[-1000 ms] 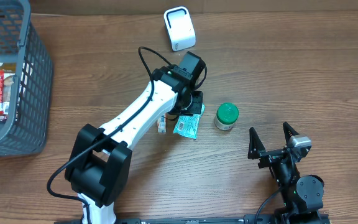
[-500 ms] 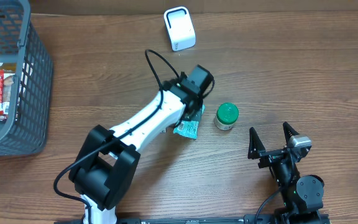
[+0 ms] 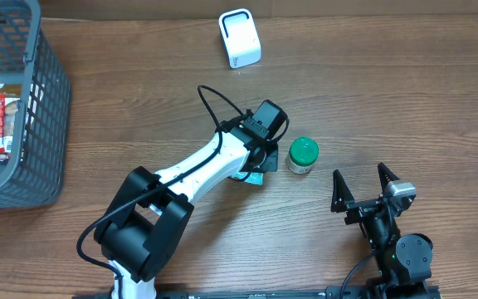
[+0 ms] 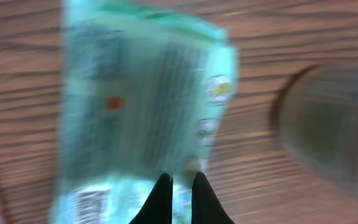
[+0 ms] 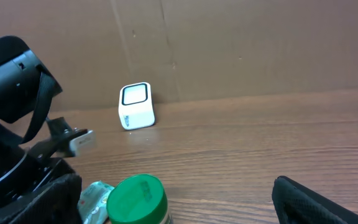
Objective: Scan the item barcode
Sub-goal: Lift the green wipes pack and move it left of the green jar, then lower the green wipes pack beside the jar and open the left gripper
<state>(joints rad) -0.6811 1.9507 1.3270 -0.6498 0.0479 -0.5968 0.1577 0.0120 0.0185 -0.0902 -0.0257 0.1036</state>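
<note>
We see the left gripper point(image 4: 179, 185) with its fingers pressed together at the near edge of the teal packet point(image 4: 142, 106); we cannot tell whether they pinch it. The packet is just beside the green-lidded jar point(image 3: 303, 154), well apart from the white scanner point(image 3: 240, 37). The right gripper point(image 3: 359, 174) rests with its fingers spread.

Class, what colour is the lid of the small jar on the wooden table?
The jar's round lid is green, clearest in the overhead view.

The left arm point(image 3: 210, 162) hides most of the teal packet point(image 3: 254, 177); its print is blurred.
</note>
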